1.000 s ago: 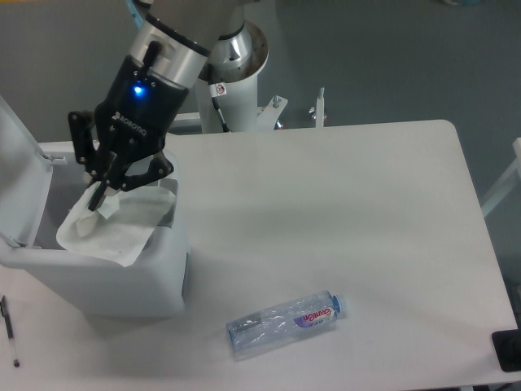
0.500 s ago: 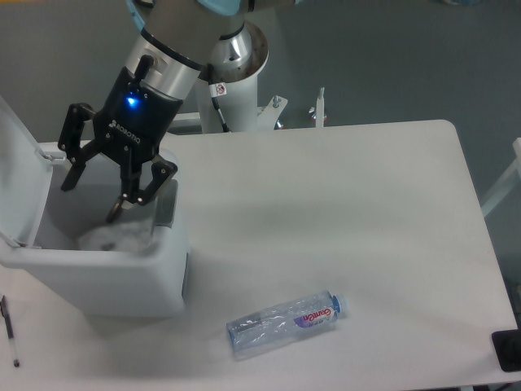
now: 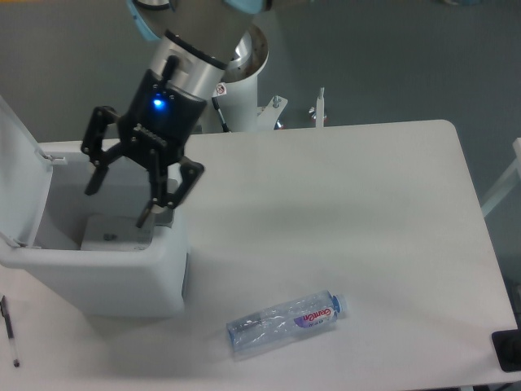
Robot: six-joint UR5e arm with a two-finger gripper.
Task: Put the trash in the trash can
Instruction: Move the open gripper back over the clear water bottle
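Observation:
The white trash can stands at the table's left with its lid swung up. A whitish wrapper lies inside it, near the bottom. My gripper hangs open and empty just above the can's opening, its right finger near the grey latch tab. The crushed clear water bottle with blue cap and purple-pink label lies on the table near the front edge, right of the can and well away from the gripper.
A thin black pen lies at the front left, beside the can. A black object sits at the table's front right corner. The arm's white base column stands behind the table's back edge.
The gripper was shut on the wrapper over the can, then opened and let it drop inside. The gripper has since moved slightly to the right, still open.

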